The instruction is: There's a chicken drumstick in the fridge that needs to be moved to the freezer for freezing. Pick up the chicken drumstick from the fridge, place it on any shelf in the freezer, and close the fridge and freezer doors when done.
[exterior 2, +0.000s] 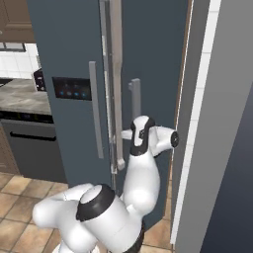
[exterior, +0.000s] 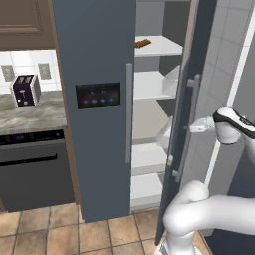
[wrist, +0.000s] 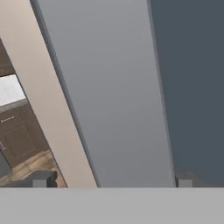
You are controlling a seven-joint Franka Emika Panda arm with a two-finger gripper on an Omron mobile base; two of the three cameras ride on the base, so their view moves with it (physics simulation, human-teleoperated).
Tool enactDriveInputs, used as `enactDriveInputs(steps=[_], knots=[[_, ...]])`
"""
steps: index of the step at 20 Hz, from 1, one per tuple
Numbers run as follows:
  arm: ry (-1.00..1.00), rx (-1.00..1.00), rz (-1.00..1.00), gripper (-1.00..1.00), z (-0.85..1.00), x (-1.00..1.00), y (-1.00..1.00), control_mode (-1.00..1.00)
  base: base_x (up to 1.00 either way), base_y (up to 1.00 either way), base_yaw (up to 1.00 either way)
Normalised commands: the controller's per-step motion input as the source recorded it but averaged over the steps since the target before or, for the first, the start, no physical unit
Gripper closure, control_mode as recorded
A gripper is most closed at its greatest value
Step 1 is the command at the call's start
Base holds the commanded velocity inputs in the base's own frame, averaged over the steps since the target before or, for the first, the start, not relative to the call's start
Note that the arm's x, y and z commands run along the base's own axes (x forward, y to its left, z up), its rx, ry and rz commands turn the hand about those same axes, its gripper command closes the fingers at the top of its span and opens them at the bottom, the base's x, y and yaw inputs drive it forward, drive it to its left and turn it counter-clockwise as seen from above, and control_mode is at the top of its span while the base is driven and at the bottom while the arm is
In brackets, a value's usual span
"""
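Freezer door with dark blue-lit panel at 10 o'clock, grey bar handle beside it. Plain fridge door at 1 o'clock; arm's gripper sits at its handle. Marbled worktop at 9.

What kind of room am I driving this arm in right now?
A home kitchen, by the look of it: a tall slate-blue two-door fridge-freezer, a toaster on a stone counter, and a dark oven front over tiled floor.

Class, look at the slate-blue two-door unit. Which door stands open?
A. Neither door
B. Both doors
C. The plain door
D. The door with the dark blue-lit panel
C: the plain door is swung out, baring white shelves, while the panel door lies flat and shut.
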Motion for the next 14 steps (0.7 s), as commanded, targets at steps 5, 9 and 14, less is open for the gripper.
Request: enactDriveInputs(steps=[5, 9, 14], knots=[[0.14, -0.07, -0.09, -1.0, 0.02, 0.23, 0.28, -1.0, 0.0, 0.0, 0.0], [0.13, -0.07, -0.1, -1.0, 0.0, 0.21, 0.34, -1.0, 0.0, 0.0, 0.0], [0.15, -0.07, -0.09, -1.0, 0.02, 0.18, 0.25, -1.0, 0.0, 0.0, 0.0]])
